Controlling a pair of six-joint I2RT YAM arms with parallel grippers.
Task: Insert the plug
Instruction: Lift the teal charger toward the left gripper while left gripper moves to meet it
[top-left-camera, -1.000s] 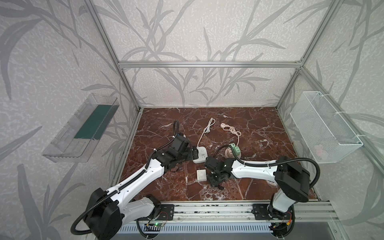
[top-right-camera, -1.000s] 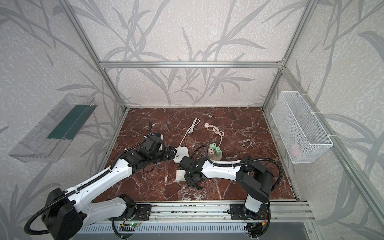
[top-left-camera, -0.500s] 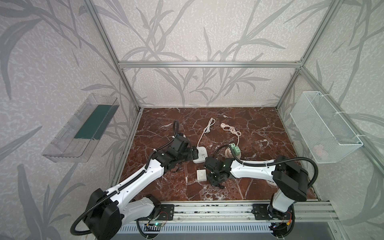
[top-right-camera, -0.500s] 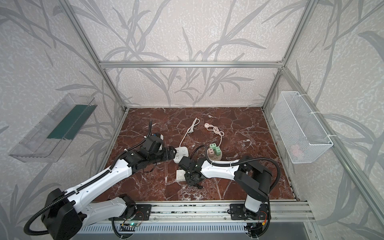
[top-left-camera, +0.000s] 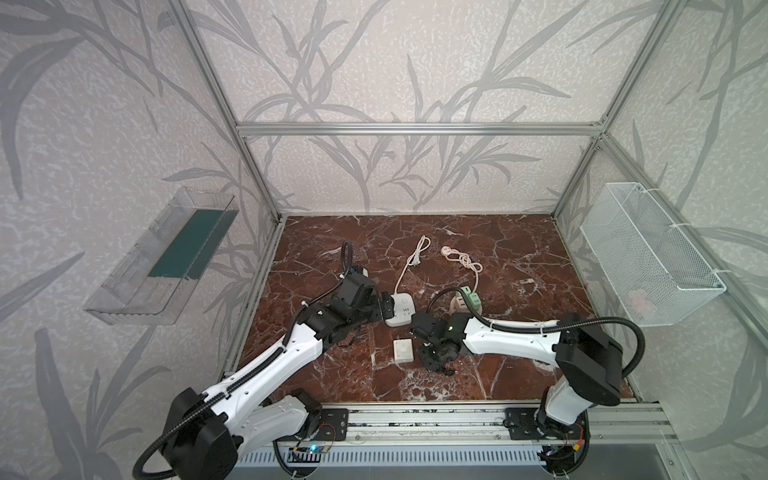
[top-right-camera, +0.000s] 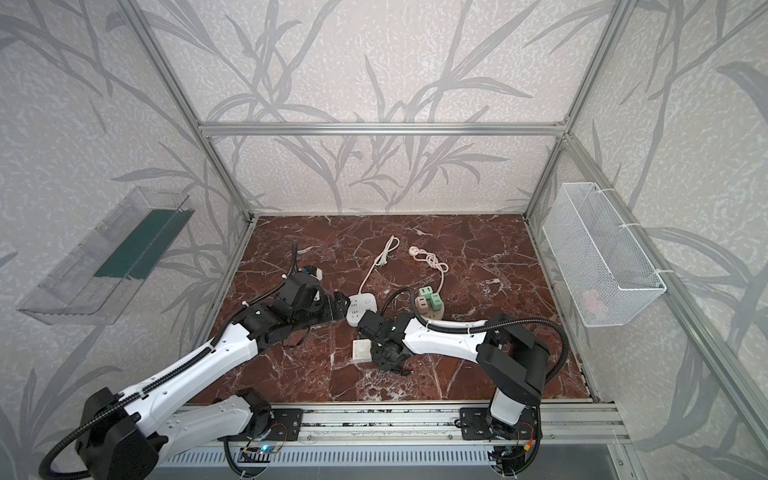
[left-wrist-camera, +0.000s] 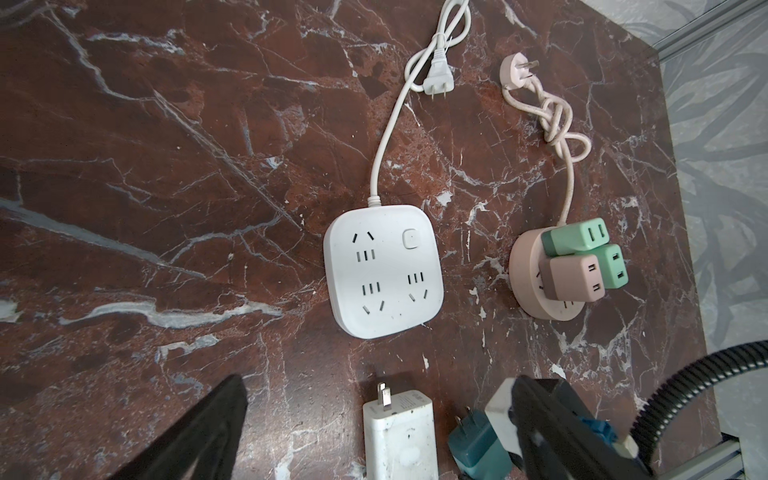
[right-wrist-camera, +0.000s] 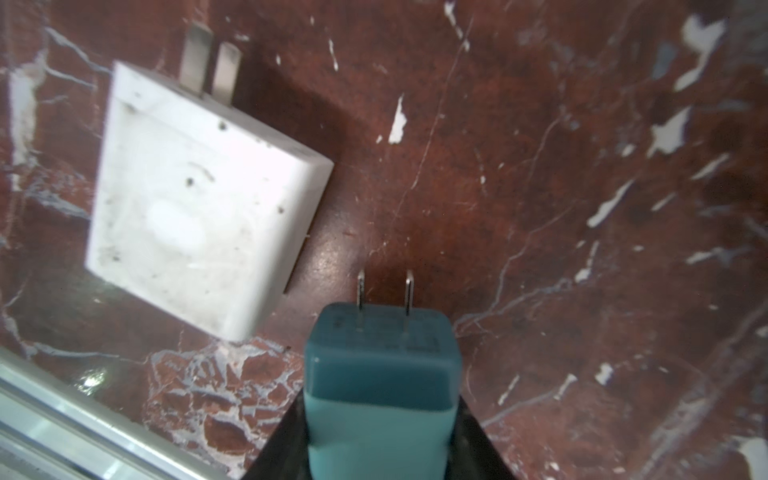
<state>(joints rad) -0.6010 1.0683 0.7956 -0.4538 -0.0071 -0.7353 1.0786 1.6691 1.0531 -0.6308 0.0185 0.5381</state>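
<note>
A teal two-prong plug (right-wrist-camera: 380, 374) sits between the fingers of my right gripper (right-wrist-camera: 380, 436), which is shut on it, prongs pointing away from the wrist and over the marble floor. In both top views the right gripper (top-left-camera: 436, 360) hides this plug. It shows in the left wrist view as the teal plug (left-wrist-camera: 478, 451). The white square power strip (left-wrist-camera: 382, 270) lies flat with its sockets up. My left gripper (top-left-camera: 385, 309) stands open at the strip's left edge, holding nothing.
A white adapter (top-left-camera: 403, 351) lies flat beside the right gripper. A round pink socket (left-wrist-camera: 536, 286) carries green and pink cubes; its knotted cord (left-wrist-camera: 557, 120) runs back. A wire basket (top-left-camera: 648, 257) and a clear shelf (top-left-camera: 166, 257) hang on the side walls.
The right gripper's jaws have narrowed onto the teal plug. Both arms have hardly shifted, and the left gripper has stayed open.
</note>
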